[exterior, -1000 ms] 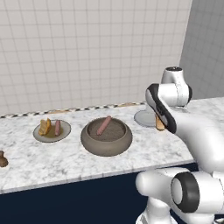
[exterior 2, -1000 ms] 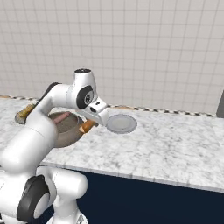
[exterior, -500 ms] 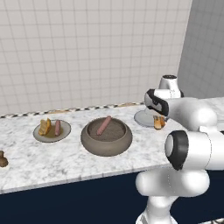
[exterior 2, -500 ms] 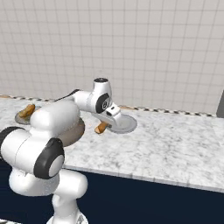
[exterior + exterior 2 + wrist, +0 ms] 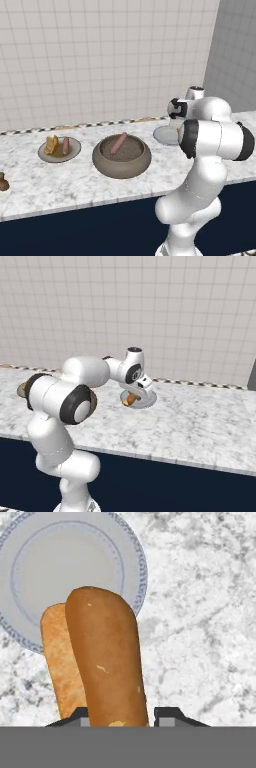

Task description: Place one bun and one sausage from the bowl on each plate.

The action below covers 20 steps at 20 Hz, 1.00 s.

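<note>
Hand view: gripper [image 5: 120, 714], bottom centre, clamped on a brown bun [image 5: 102, 657] over the pale grey plate [image 5: 45, 557], upper left, apparently not touching. Left base view: bowl [image 5: 121, 158] centre.

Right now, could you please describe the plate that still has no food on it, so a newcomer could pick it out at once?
On the white marble counter, look past the large speckled grey-brown bowl toward the grey side wall. There lies the pale grey round plate with a blue-patterned rim, beneath the pincer holding a golden-brown bun. Unlike the brown-centred plate with its bun and sausage, it is bare.
</note>
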### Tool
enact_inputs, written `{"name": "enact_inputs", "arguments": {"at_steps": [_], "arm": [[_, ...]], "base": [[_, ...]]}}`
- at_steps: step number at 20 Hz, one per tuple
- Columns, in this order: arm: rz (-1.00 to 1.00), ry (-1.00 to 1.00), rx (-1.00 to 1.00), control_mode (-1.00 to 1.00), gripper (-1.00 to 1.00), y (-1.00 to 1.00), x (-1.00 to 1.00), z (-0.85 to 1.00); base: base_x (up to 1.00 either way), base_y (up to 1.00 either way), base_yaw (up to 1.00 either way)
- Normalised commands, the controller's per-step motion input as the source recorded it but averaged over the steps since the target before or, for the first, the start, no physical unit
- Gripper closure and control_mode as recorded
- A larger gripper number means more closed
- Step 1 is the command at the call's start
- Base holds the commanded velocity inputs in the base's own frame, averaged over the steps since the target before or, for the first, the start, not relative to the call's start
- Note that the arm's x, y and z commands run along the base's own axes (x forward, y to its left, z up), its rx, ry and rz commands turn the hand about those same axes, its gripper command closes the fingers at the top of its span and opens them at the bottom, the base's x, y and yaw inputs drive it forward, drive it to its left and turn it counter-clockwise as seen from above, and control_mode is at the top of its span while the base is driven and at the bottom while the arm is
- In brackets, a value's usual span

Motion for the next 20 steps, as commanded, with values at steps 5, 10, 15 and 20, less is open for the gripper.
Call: {"name": "enact_inputs", "arguments": {"at_steps": [5,10,15,20], "arm": [[0.0,0.0,0.0,-1.0,1.0,-0.23,0.57,-0.34],[0.0,0.0,0.0,-1.0,1.0,-0.04,0.61,-0.43],[0.0,0.0,0.0,-1.0,1.0,-0.07,0.35,-0.34],[0.0,0.0,0.0,-1.0,-1.0,-0.03,0.03,-0.04]], "base": [[0.0,0.0,0.0],[0.0,0.0,0.0],[0.0,0.0,0.0],[0.0,0.0,0.0]]}}
